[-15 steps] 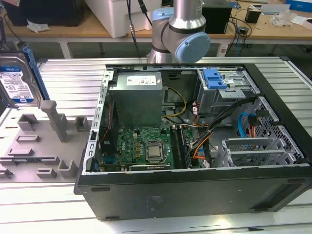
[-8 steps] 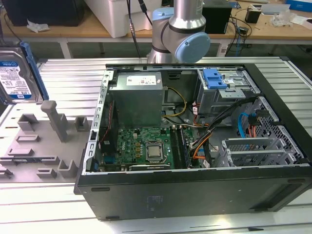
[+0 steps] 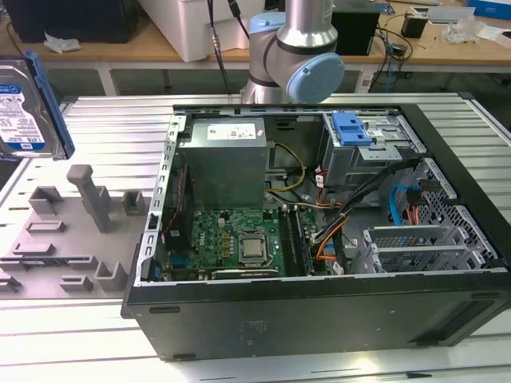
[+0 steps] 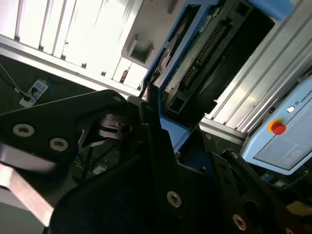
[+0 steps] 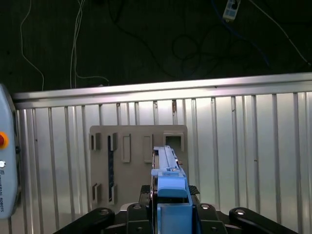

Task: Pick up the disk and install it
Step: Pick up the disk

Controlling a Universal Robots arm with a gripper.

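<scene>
The disk [image 3: 22, 104], silver with a blue-and-white label and a blue carrier rail, hangs upright in the air at the exterior view's far left, above the grey holder plate [image 3: 64, 239]. In the first wrist view the disk [image 5: 165, 163] stands edge-on between my gripper's [image 5: 169, 191] dark fingers, which are shut on its sides. The second wrist view shows the disk's circuit-board side [image 4: 200, 53] with one finger [image 4: 155, 129] against its blue rail. Far to the exterior view's right lies the open computer case [image 3: 319, 319], with a drive bay and blue latch [image 3: 351, 128] at its back.
The grey holder plate [image 5: 136, 161] with upright posts [image 3: 89, 191] lies right below the disk on the ribbed metal table [image 3: 112, 120]. Inside the case sit a grey power-supply box [image 3: 223, 159], a motherboard [image 3: 239, 239] and loose cables [image 3: 335, 215]. The arm's base [image 3: 291, 56] stands behind the case.
</scene>
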